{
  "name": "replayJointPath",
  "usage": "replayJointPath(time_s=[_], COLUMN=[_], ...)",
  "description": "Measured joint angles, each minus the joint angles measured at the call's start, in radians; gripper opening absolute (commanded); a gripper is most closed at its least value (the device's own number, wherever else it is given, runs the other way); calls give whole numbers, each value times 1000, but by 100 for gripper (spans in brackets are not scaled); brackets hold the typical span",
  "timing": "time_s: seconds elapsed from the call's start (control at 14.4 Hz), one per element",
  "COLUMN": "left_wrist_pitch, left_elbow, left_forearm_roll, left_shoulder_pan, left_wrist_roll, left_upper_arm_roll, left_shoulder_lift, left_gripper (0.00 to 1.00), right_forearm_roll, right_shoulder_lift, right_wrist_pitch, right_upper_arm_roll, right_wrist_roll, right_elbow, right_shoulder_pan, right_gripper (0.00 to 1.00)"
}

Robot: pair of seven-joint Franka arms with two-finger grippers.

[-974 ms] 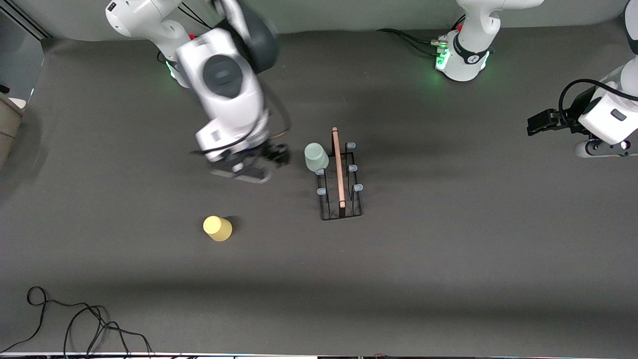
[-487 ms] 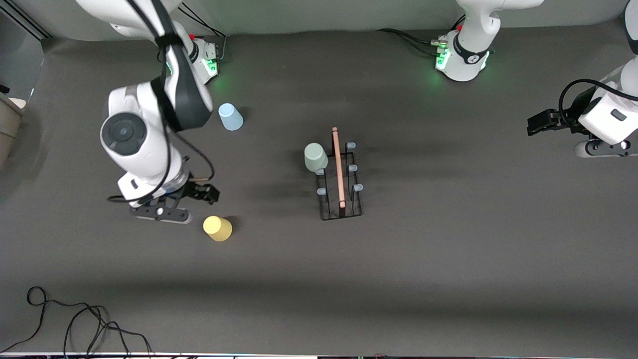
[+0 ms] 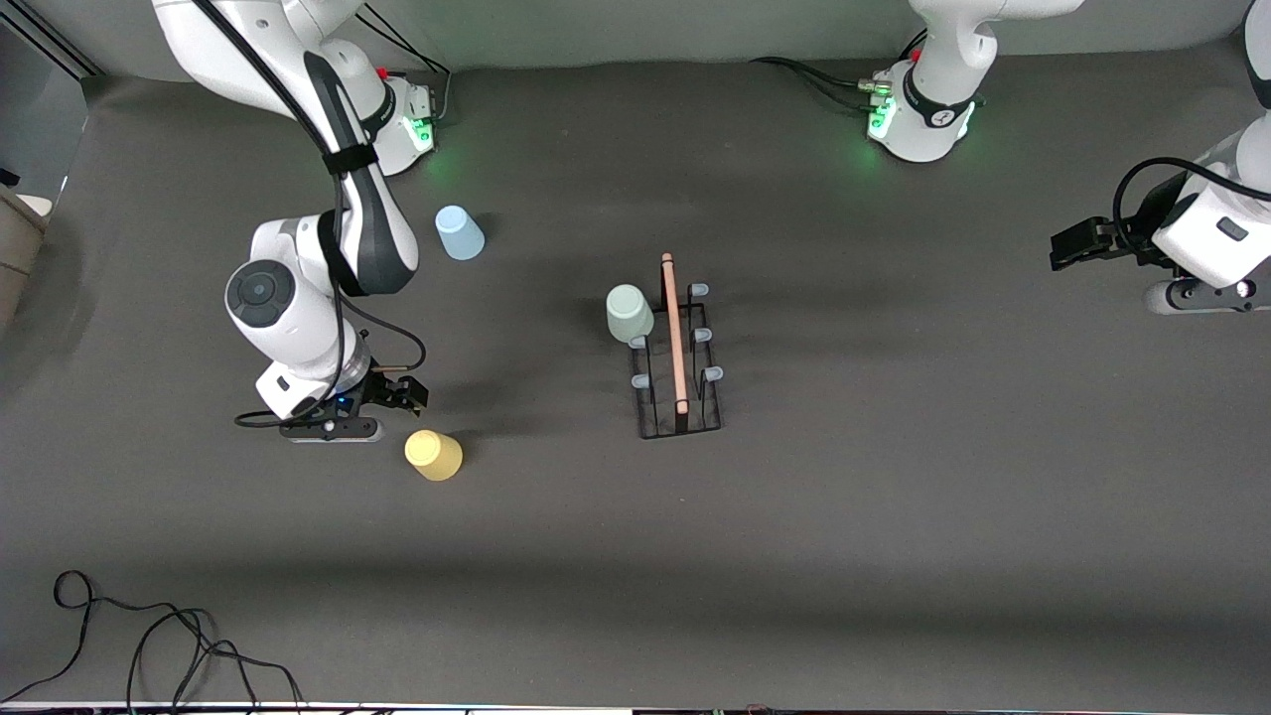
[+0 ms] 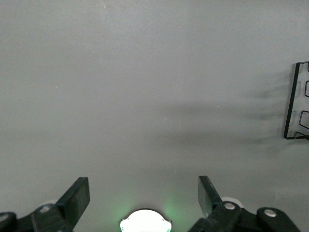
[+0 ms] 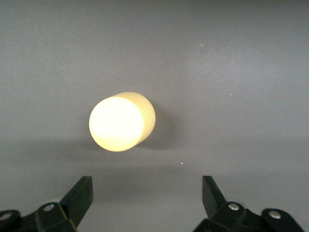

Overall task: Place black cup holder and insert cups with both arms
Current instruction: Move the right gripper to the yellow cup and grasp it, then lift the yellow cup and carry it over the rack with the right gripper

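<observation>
The black cup holder (image 3: 677,359) stands mid-table, its wooden handle on top; one edge of it (image 4: 295,101) shows in the left wrist view. A pale green cup (image 3: 630,313) sits on a prong on the side toward the right arm's end. The light blue cup (image 3: 459,232) stands on the table near the right arm's base. The yellow cup (image 3: 433,455) stands nearer the front camera. My right gripper (image 3: 399,394) hangs open just beside the yellow cup (image 5: 121,122), with nothing between its fingers (image 5: 79,194). My left gripper (image 3: 1077,243) waits open and empty at the left arm's end of the table.
The two green-lit arm bases (image 3: 918,109) (image 3: 402,119) stand along the table's edge farthest from the front camera. A loose black cable (image 3: 149,636) lies near the edge closest to that camera, toward the right arm's end.
The right arm swung away from beside the holder toward the yellow cup and came lower, uncovering the light blue cup. The left arm has not moved.
</observation>
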Motion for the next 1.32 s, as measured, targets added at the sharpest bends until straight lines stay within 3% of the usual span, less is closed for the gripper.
replayJointPath(time_s=[0.14,0.9,1.04,1.18,1.32], left_wrist_pitch=[0,0,0,0,0], left_elbow=[0,0,0,0,0], left_forearm_roll=[0,0,0,0,0], left_shoulder_pan=[0,0,0,0,0], left_wrist_roll=[0,0,0,0,0], left_upper_arm_roll=[0,0,0,0,0], left_shoulder_lift=[0,0,0,0,0], left_gripper=[100,100,100,100,100], right_forearm_roll=[83,153,169,172,173], right_shoulder_lift=[29,231,261,273,273], right_wrist_pitch=[11,12,11,9,-2], right_upper_arm_roll=[0,13,13,13,13], right_wrist_roll=[-94,-107,-107,-107,-107], right_elbow=[7,199,215,221,222], right_shoulder_pan=[-9,-9,-9,-9,-9], right_gripper=[100,100,83,55,35])
